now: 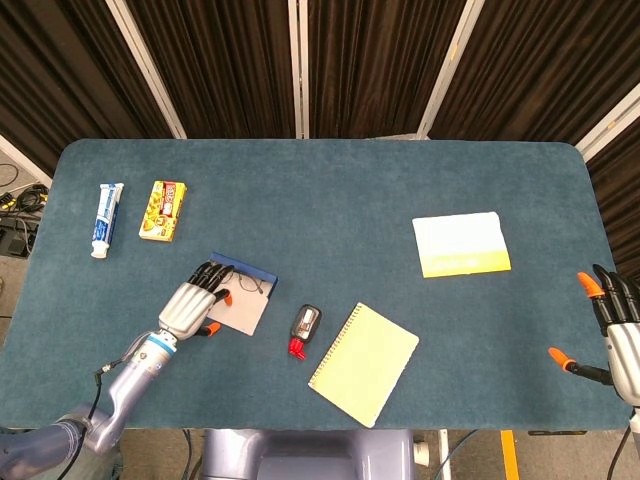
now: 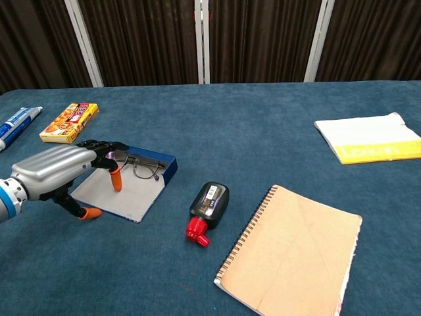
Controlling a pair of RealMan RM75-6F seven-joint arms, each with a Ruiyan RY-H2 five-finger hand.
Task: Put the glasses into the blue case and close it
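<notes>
1 thin-wired glasses [image 2: 146, 166] lies in the open blue case [image 2: 135, 187]; my left hand [image 2: 62, 172] is over it, right hand [image 1: 618, 325] spread, empty.

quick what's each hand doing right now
Left hand: over the open blue case, fingers at the thin-framed glasses; not gripping them.
Right hand: open, holding nothing.

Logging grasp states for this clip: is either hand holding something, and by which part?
The left hand holds nothing; it is at the left end of the dark thin-framed glasses, over the open blue case. The right hand holds nothing.
</notes>
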